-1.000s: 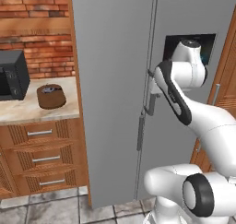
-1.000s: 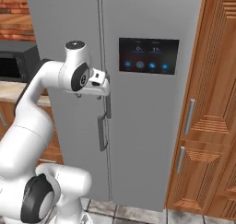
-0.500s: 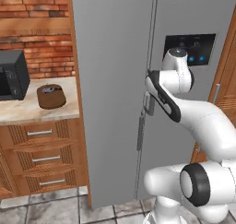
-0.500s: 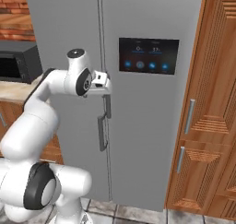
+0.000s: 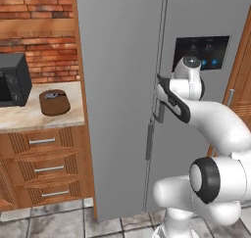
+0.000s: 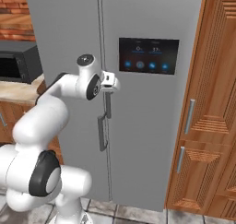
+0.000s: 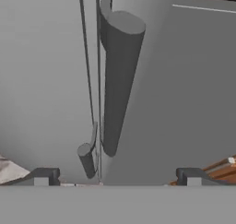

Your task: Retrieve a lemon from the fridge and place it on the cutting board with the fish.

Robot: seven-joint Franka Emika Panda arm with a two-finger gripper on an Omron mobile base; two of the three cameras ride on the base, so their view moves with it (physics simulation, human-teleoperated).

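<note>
Even, soft rendered light, faint shadows, no glare, slightly coarse.

matt smooth grey metal fridge (image 5: 117, 85), brown grained wood cabinet (image 6: 209, 103), rough brick wall (image 5: 34, 41)

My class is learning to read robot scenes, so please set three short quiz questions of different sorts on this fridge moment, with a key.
1. True or false: both doors of the fridge are shut.
2. Multiple choice: the hand is (A) clamped on a lemon, (B) open, facing a door handle, (C) inside the microwave.
3. Fill in: the dark control panel sits on the fridge's ____ door, as seen from the right base view.

Key
1. True; no gap shows between them.
2. B; the fingertips stand wide apart with the bar still ahead of them, not yet gripped.
3. Right.
</note>
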